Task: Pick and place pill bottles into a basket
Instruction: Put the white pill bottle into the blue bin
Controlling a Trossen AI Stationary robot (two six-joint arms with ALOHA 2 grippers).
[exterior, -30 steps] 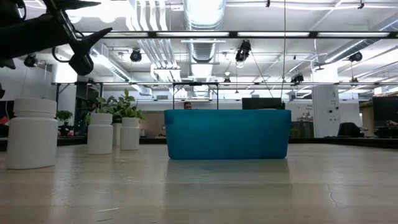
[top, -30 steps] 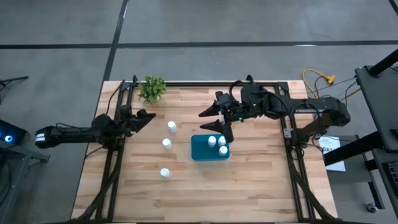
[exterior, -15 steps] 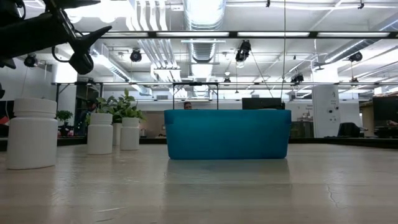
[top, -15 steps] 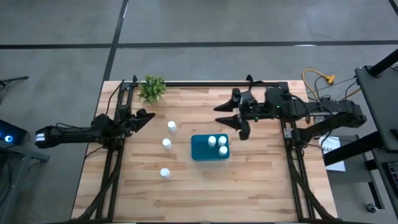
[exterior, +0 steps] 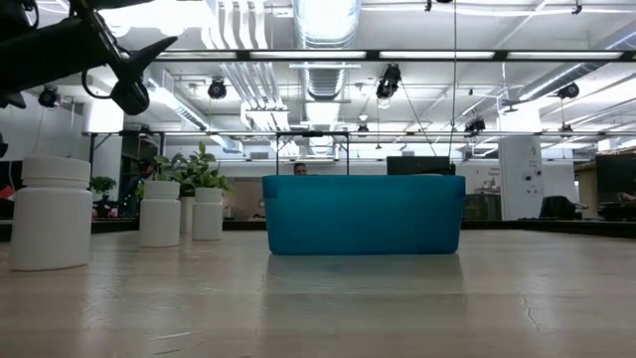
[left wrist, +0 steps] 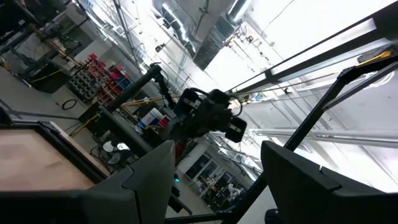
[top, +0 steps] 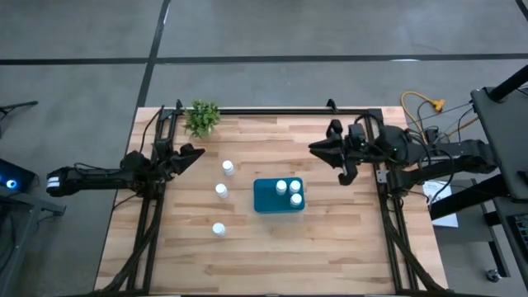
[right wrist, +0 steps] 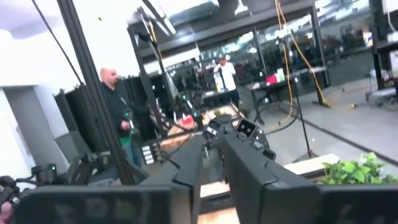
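Now the right gripper (top: 333,157) sits near the table's right edge, well clear of the basket (top: 266,198). A second ago it hung high above the basket's far rim; half a second ago it was already partway back. Its fingers are nearly shut, with nothing between them. The retreat reads as the end of a drop: three pill bottles (top: 282,188) lie inside the basket, bunched toward its right side, exactly as they did a second ago.

Three more pill bottles remain on the wood to the left of the basket: one (top: 228,167) nearest the plant (top: 202,117), one (top: 221,190) just beside the basket's left wall but apart from it, and one (top: 218,229) nearer the front edge. None of them has shifted. From table height they show as a tall near bottle (exterior: 51,213) and two smaller ones farther back.

The left gripper (top: 191,155) waits at the table's left edge, unmoved, fingers parted and empty.

So the task looks half done, and the remaining bottles all lie on the left arm's side.
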